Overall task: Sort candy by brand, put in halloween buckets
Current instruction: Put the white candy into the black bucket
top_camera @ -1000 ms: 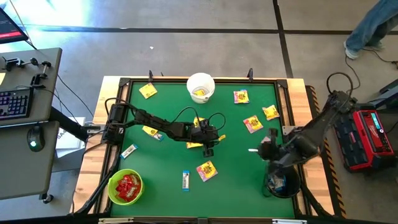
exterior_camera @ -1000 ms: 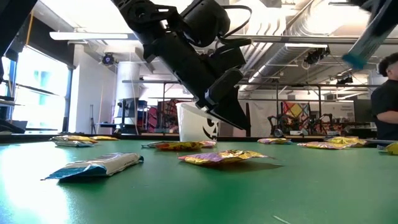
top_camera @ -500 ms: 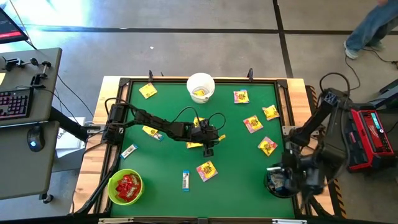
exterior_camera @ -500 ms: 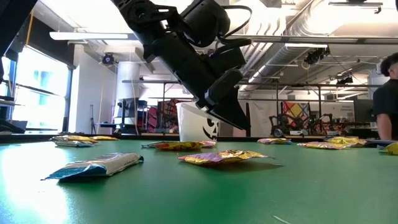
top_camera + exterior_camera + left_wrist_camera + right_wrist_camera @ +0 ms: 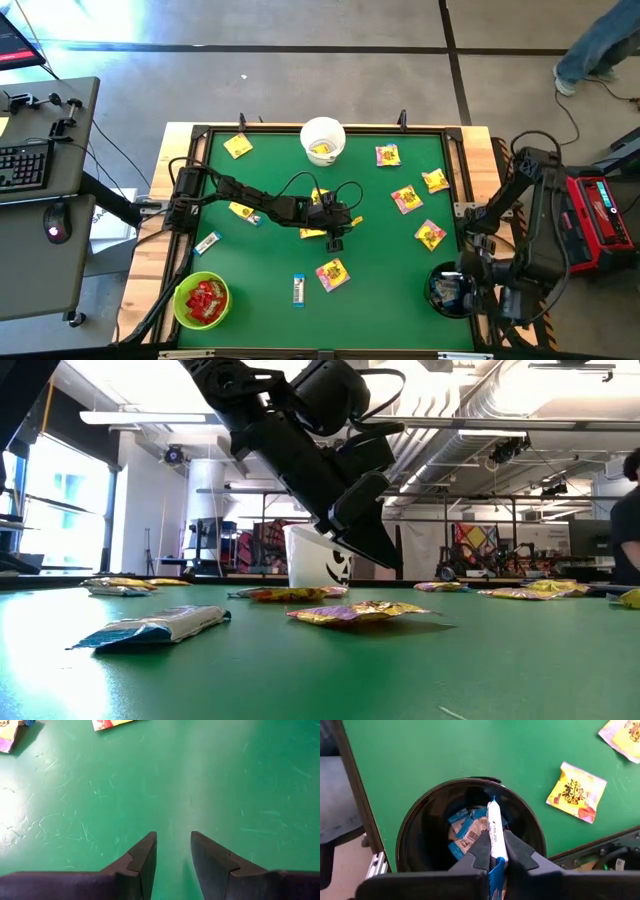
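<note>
My right gripper (image 5: 495, 856) is shut on a narrow white-and-blue candy bar (image 5: 494, 831) and hangs over the black bucket (image 5: 410, 835), which holds several like bars. In the high view this bucket (image 5: 433, 300) stands at the table's near right corner. My left gripper (image 5: 172, 851) hovers open over bare green table near the middle (image 5: 336, 240), with nothing between its fingers. The white bucket (image 5: 323, 140) stands at the far edge, and the lime green bucket (image 5: 201, 300), with red packets in it, at the near left. Yellow packets (image 5: 333, 273) and two white-and-blue bars (image 5: 298, 289) lie flat on the table. My right gripper pinches the white-and-blue bar between its two fingers (image 5: 481, 851), which come from above and point steeply down. The bar runs along the fingers. Its white free end (image 5: 493, 812) sticks out past the fingertips over the bucket's mouth, clear of the rim and the table.
A yellow packet (image 5: 576, 791) lies on the table just beyond the black bucket. More yellow packets (image 5: 405, 198) lie at the far right. A raised dark rim (image 5: 455, 200) frames the green table. A person (image 5: 600, 40) stands on the floor beyond the far right corner.
My right gripper has swung with the bar toward the table's near right corner, from beside the right edge to over the black bucket, and has rolled about its own line. The bar has left the low view. My left gripper has kept still.
</note>
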Available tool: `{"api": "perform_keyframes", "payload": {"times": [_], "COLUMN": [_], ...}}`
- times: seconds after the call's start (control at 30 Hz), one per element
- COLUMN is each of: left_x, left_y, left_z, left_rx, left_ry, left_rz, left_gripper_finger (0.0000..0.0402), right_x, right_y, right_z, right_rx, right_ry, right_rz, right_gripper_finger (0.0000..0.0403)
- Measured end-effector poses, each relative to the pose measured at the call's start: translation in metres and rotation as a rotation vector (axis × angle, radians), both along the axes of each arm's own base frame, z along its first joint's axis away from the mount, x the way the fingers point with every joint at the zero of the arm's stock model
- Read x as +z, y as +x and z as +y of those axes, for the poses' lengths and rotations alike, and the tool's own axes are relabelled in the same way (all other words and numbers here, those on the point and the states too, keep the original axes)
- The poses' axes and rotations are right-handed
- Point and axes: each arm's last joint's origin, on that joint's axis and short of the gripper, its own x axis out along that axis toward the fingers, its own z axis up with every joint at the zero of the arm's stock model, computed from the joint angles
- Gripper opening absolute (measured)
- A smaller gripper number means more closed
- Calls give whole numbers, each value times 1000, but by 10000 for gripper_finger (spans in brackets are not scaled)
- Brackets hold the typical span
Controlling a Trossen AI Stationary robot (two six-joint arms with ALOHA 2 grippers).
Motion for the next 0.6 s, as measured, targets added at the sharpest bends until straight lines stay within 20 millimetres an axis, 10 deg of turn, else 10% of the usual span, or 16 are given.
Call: {"api": "perform_keyframes", "payload": {"times": [0.6], "left_x": [-2], "left_y": [-2], "left_z": [0], "left_rx": [-6], "left_ry": [-7], "left_rz": [35], "left_gripper_finger": [113], "right_x": [-29], "right_y": [12], "right_z": [21], "right_rx": [-103], "right_ry": [-94], "right_rz": [182], "right_gripper_finger": [76]}}
